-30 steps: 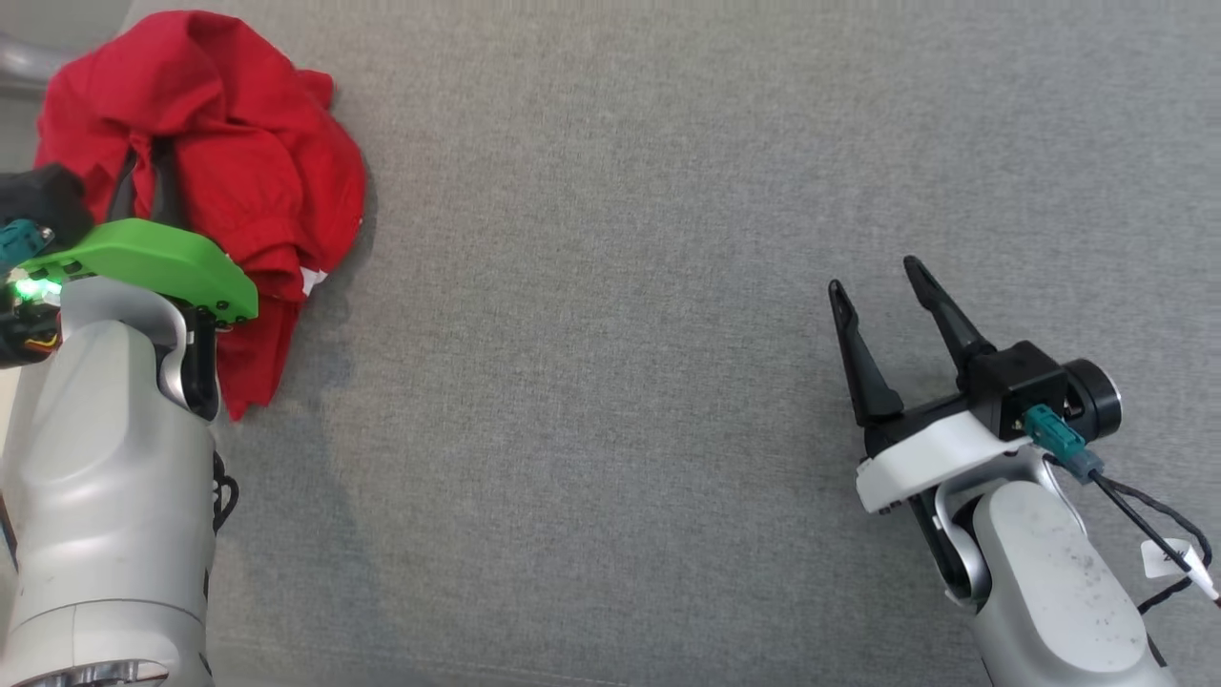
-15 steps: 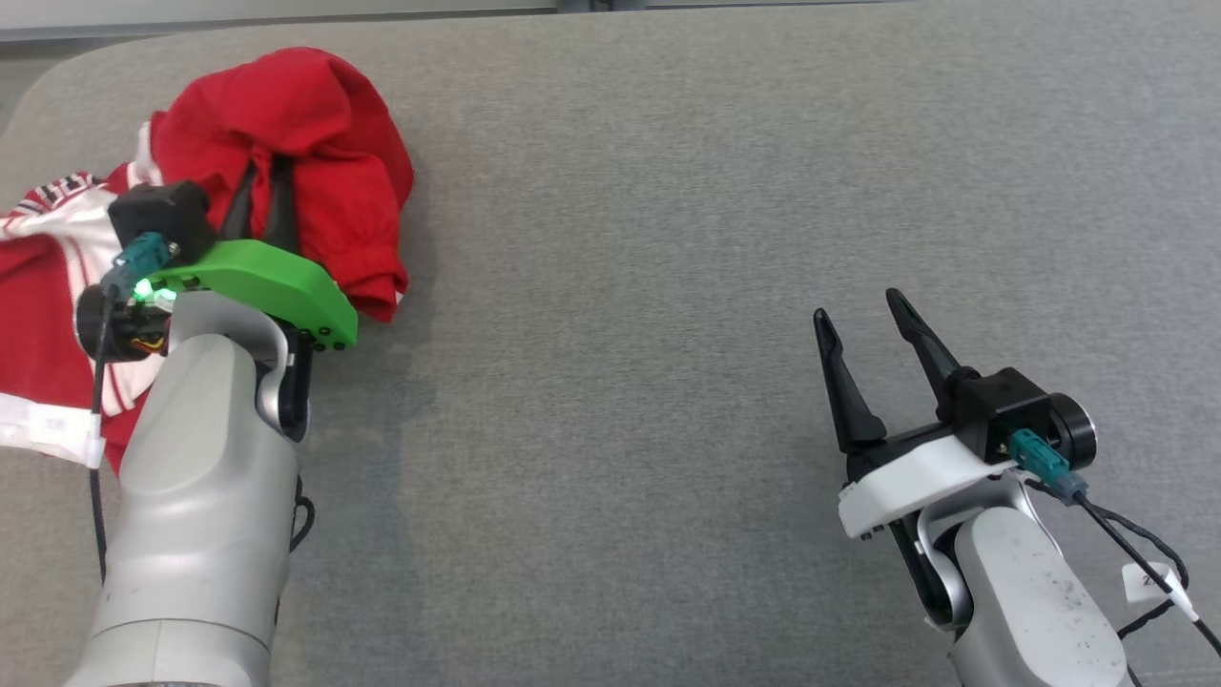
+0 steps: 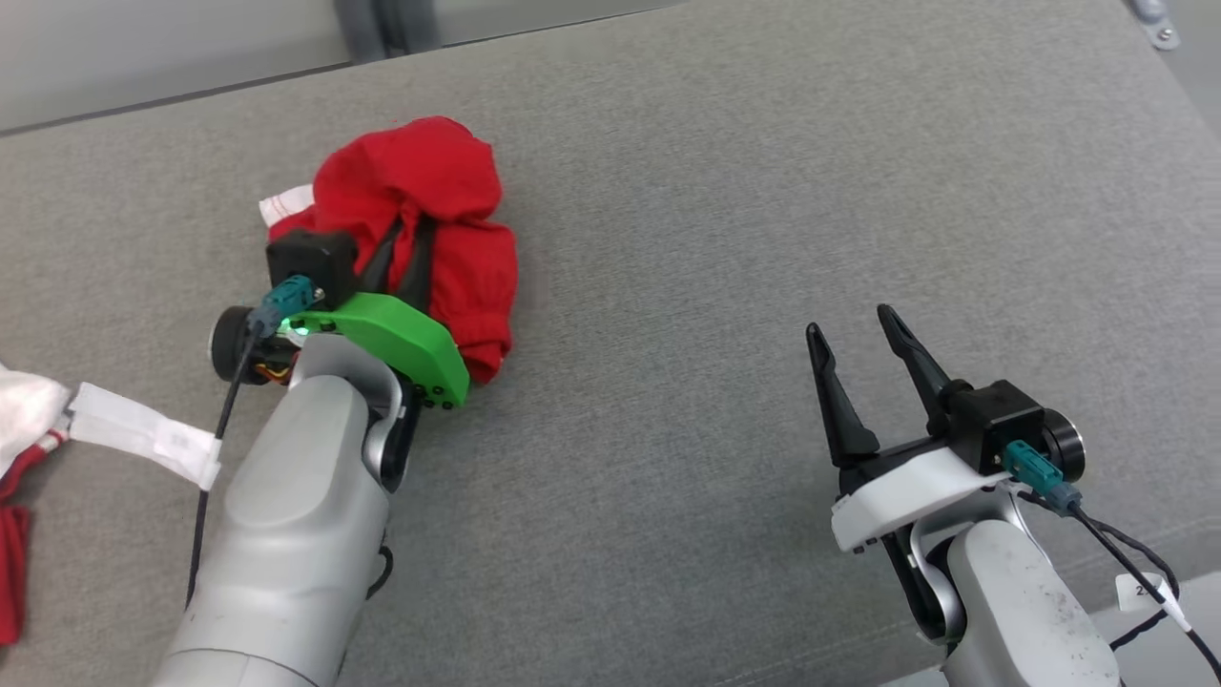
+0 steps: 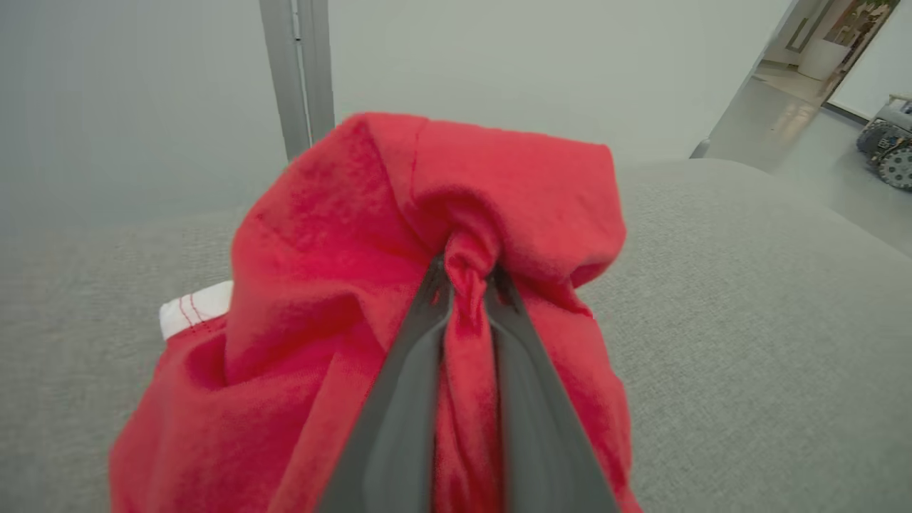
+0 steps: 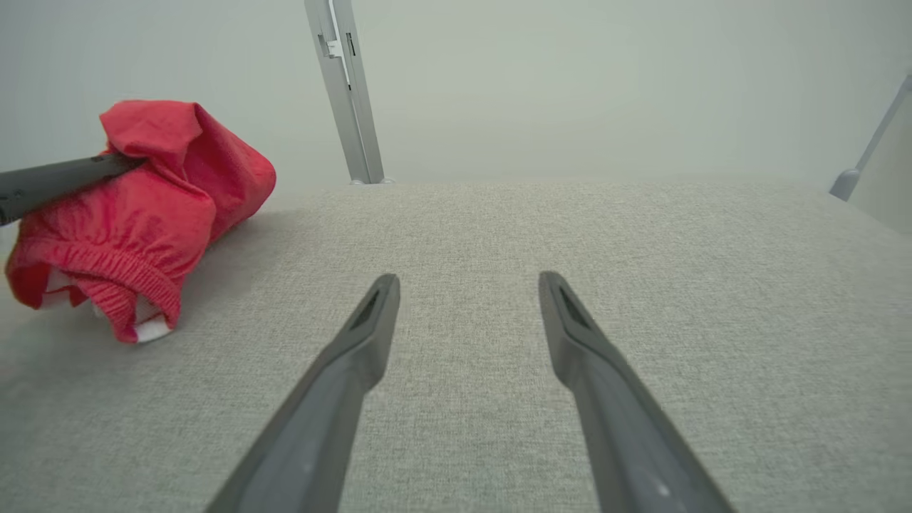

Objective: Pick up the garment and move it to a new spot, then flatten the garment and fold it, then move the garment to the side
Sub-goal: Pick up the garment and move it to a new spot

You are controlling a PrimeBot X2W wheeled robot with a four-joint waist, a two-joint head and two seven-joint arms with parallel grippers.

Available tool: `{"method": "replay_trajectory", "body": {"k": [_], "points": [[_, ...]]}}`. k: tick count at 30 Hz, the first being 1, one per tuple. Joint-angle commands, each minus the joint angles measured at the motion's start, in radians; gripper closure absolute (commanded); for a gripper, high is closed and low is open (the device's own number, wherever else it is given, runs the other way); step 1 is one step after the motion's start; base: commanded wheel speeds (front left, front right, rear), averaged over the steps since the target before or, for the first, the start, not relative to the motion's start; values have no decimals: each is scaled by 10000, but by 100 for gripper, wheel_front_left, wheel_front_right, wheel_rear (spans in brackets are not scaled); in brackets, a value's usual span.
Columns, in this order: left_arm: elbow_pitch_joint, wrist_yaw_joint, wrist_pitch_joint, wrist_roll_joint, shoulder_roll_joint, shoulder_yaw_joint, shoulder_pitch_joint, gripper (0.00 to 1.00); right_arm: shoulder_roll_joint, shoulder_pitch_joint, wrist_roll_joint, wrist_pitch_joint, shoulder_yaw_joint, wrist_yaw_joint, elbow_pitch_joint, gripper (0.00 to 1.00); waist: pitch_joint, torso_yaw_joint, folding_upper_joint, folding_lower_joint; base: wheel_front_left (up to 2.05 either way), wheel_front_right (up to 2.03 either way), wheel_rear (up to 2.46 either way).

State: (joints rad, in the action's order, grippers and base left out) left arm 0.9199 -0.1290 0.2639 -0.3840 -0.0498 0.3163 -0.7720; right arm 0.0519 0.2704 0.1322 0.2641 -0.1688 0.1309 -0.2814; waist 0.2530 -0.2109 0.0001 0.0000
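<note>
Toward the grey surface's [image 3: 687, 239] far left, the left gripper [image 3: 408, 239] pinched a thin twist of the red garment [image 3: 420, 167] that could slip free, while the right gripper [image 3: 849, 320] stood wide.

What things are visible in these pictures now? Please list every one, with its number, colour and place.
padded surface: one, grey, under everything else
garment: one, red, bunched on the left half of the padded surface
second cloth: one, red and white, cut off at the head view's left edge
post: one, grey metal, behind the far edge of the padded surface
wheeled machine: one, dark, on the floor at the far right of the left wrist view, partly seen
left end effector: one, dark fingers, shut on the garment
right end effector: one, dark fingers, open, over the right half of the padded surface
</note>
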Motion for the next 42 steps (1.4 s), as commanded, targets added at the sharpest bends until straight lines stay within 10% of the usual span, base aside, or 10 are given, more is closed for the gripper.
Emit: {"method": "replay_trajectory", "body": {"k": [1,11,12,14,25,42], "points": [[-149,-25,9,-356,-25,321,199,100,-10,-112,117,5,-33,-3,-12,0,-167,-702,-1,0,0,0,0],[-1042,436,9,-1722,-35,2306,686,100,-12,-277,258,5,-7,-1,-20,0,-332,-904,-1,0,0,0,0],[-1132,594,9,-1682,-34,2350,763,56,-12,-293,262,5,17,-3,-19,0,-349,-839,-1,0,0,0,0],[-1245,820,9,-1611,-35,2338,933,0,-14,-316,267,5,28,-1,-6,0,-376,-702,-1,0,0,0,0],[-2630,1613,8,-270,-110,225,2646,0,-9,-517,74,5,240,-3,-7,0,-822,494,-1,0,0,0,0],[-5013,1556,6,1380,-17,-2347,6057,0,-3,-1024,96,5,158,-3,-265,0,-1767,1583,-1,0,0,0,0]]}}
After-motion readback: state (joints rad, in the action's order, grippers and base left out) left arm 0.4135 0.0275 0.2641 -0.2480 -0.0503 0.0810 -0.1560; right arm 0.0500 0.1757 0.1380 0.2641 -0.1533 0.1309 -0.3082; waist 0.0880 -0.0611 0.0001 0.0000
